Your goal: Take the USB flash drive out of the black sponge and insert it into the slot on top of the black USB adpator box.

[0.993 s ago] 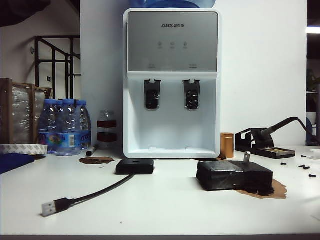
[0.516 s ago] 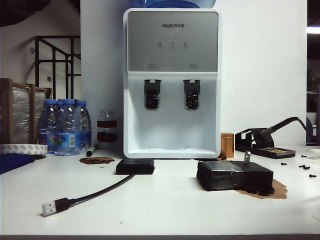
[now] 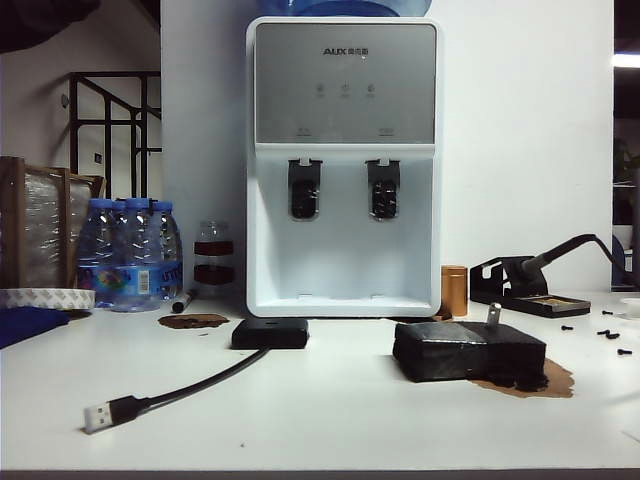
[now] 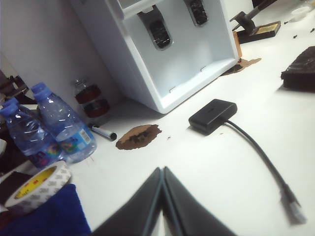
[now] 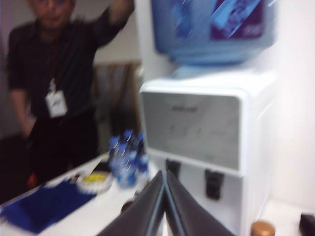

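Note:
The tiny silver USB flash drive point(image 3: 493, 313) stands upright in the top of the black sponge point(image 3: 468, 352) on the right of the table. The flat black USB adpator box point(image 3: 270, 333) lies left of it, and its cable runs to a silver plug point(image 3: 98, 416). Neither gripper shows in the exterior view. My left gripper point(image 4: 162, 169) is shut and empty, hovering over the table short of the adpator box point(image 4: 212, 116), with a corner of the sponge point(image 4: 300, 69) beyond. My right gripper point(image 5: 164, 173) is shut and empty, raised and facing the water dispenser in a blurred view.
A white water dispenser point(image 3: 343, 165) stands behind the box and sponge. Water bottles point(image 3: 130, 255), a tape roll point(image 4: 37, 184), a blue cloth point(image 4: 44, 216) and a marker point(image 4: 103, 132) sit at the left. A soldering stand point(image 3: 525, 290) and copper cylinder point(image 3: 454, 290) are at the right. A person point(image 5: 59, 93) stands beyond the table.

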`<state>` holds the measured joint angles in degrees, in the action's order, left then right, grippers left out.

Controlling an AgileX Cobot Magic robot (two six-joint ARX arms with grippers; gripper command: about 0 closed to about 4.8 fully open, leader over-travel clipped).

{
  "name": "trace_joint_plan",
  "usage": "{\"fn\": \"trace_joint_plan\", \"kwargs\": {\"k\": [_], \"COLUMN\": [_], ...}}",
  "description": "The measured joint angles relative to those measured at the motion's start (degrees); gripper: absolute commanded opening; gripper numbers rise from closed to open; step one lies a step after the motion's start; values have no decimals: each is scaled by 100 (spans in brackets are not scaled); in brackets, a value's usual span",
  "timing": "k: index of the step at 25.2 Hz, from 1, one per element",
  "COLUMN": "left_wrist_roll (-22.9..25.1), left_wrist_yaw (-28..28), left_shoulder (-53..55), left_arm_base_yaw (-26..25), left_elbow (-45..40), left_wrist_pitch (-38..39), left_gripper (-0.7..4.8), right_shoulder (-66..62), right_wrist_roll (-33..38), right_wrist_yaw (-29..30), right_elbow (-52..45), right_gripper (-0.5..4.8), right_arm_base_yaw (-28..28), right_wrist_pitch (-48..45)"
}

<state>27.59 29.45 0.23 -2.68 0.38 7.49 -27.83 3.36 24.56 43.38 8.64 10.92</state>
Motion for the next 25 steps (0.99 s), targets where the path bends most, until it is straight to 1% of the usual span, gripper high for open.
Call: {"fn": "trace_joint_plan", "kwargs": {"k": [4,6,8,11,13,16,19,21,22,23,24,25], "left_wrist_roll": [-361,-409,-422,-422,-422,-485,-953,-1447,-1547,-1694,-1790,-2022], "left_wrist_yaw": [-7,-9,-28,-131,-164,-188,-229,-306,-337,-343,-348,-358], "left_shoulder": [0,0,0,0,0,0,0,0,2,2,2,2], "left_arm_base_yaw": [0,0,0,0,0,0,0,-2,-2,-2,-2,-2], "left_elbow": [0,0,0,0,0,0,0,4,35,168,262,481], "left_wrist_pitch": [0,0,0,2,2,2,0,-35,-31,-48,-96,-313], "left_gripper": [-5,-5,-5,-5,-5,-5,-5,-5,-5,-5,-5,-5], "right_shoulder": [-988,-1329,-1532,-1744,-1814,-2000,-2367,-2780,-2931,-3117,-3185,-3202], "right_wrist_roll": [-177,-192,-197,-205,-208,-208,-262,-428,-540,-833,-1054,-1294], "right_wrist_yaw": [400,667,903,1189,1257,1279,1281,1279,1279,1274,1270,1263], "right_elbow": [1237,1725,2096,2590,2833,3296,3803,4107,4144,4113,4061,3943], "right_gripper": [4,6,6,5,5,5,5,6,8,14,84,125], "right_arm_base_yaw": [0,0,0,0,0,0,0,0,0,0,2,11], "right_wrist_pitch": [1156,1504,1722,1681,1740,2133,2649,3353,3604,3862,3936,3947]}}
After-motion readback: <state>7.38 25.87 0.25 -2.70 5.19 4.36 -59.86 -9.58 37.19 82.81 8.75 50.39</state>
